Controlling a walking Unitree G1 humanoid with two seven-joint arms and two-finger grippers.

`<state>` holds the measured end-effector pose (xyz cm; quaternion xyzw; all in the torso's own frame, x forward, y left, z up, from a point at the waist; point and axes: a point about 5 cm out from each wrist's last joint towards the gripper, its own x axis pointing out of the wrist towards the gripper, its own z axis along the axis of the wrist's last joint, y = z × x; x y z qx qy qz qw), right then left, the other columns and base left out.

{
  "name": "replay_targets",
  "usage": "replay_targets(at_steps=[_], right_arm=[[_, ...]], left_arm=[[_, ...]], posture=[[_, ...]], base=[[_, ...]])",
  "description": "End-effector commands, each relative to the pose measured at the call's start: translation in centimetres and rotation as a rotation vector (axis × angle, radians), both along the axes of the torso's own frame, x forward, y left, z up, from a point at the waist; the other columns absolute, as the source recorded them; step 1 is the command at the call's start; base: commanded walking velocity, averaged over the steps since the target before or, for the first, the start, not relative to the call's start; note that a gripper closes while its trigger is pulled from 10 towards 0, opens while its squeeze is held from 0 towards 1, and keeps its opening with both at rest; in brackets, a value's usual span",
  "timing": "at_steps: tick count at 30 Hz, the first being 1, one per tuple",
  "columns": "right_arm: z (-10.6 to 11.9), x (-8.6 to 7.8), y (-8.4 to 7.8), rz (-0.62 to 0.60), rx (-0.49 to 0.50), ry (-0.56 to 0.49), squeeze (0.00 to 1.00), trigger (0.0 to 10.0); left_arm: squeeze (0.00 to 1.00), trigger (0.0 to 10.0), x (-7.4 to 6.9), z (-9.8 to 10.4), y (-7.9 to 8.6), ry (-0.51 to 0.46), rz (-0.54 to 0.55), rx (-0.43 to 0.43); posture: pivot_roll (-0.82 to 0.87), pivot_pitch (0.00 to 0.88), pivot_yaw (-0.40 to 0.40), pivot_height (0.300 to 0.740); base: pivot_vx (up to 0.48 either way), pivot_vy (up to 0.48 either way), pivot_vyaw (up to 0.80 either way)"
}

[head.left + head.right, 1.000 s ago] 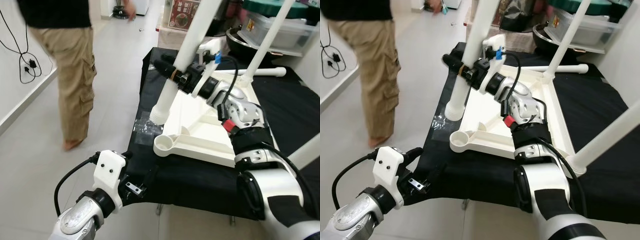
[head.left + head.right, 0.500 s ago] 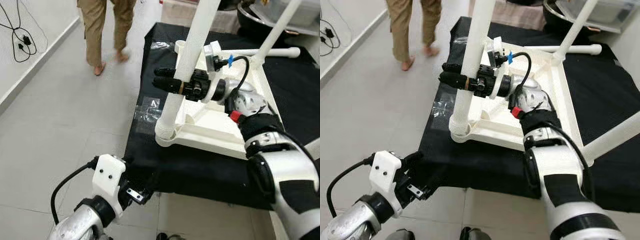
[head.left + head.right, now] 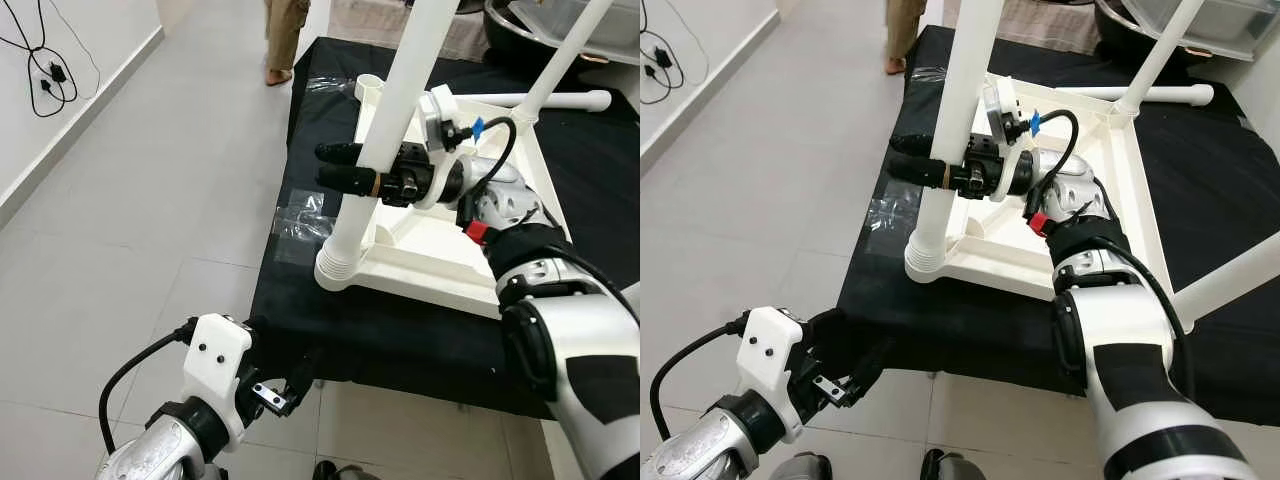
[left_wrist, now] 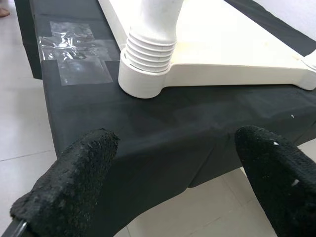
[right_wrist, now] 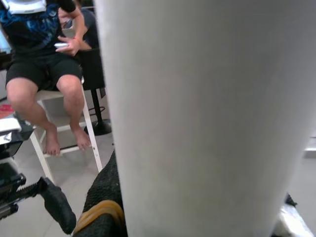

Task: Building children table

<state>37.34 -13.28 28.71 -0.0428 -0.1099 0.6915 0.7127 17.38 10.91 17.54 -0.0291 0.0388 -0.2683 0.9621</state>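
Black cloth (image 3: pixel 400 335) covered the bench nearest you, and your left gripper (image 4: pixel 173 168) hovered just off its front edge, fingers spread wide on nothing. Beyond it lay the upturned white tabletop (image 3: pixel 440 245), with the leg (image 3: pixel 385 125) standing in the near corner socket (image 3: pixel 338 272), its ribbed end only partly sunk into the collar as far as your left wrist view showed. Your right gripper (image 3: pixel 345 166) was closed around that leg partway up, one finger either side.

Here is what I judged could go wrong. The leg leaned slightly, so pushing or twisting it off-axis could have jammed the ribs or popped the leg out. Nothing pinned the tabletop, so a hard turn could have dragged it over the cloth toward the edge. Farther back, two other legs (image 3: pixel 1160 50) rose near your arm, and a person's foot (image 3: pixel 277 73) stood on the floor beside the bench.
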Motion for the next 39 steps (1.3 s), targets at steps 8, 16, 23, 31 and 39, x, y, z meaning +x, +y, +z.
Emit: replay_targets(at_steps=[8,16,23,31,39], right_arm=[[-1.8,-0.5,2.0,0.091,-0.086,0.001,0.0,10.0],[-3.0,-0.1,2.6,0.012,-0.078,0.032,0.0,10.0],[-3.9,0.0,2.4,-0.068,-0.063,0.058,0.0,10.0],[-4.3,0.1,2.8,-0.246,0.0,0.059,0.0,10.0],[-4.9,1.4,3.6,-0.641,-0.011,0.136,0.0,10.0]], left_arm=[[0.0,10.0,0.0,0.3,-0.1,0.001,-0.006,-0.003],[0.0,10.0,0.4,0.5,-0.2,-0.012,0.003,-0.004],[0.0,10.0,0.8,0.6,0.0,-0.024,0.018,0.005],[0.0,10.0,1.3,0.4,0.5,-0.035,0.025,0.024],[0.0,10.0,1.7,0.5,0.9,-0.046,0.045,0.029]], posture=[[0.18,0.216,-0.135,0.74],[0.18,0.219,-0.142,0.74],[0.17,0.224,-0.142,0.74],[0.16,0.226,-0.142,0.74],[0.15,0.224,-0.136,0.74]], base=[[0.0,0.0,0.0],[0.0,0.0,0.0],[0.0,0.0,0.0],[0.0,0.0,0.0],[0.0,0.0,0.0]])
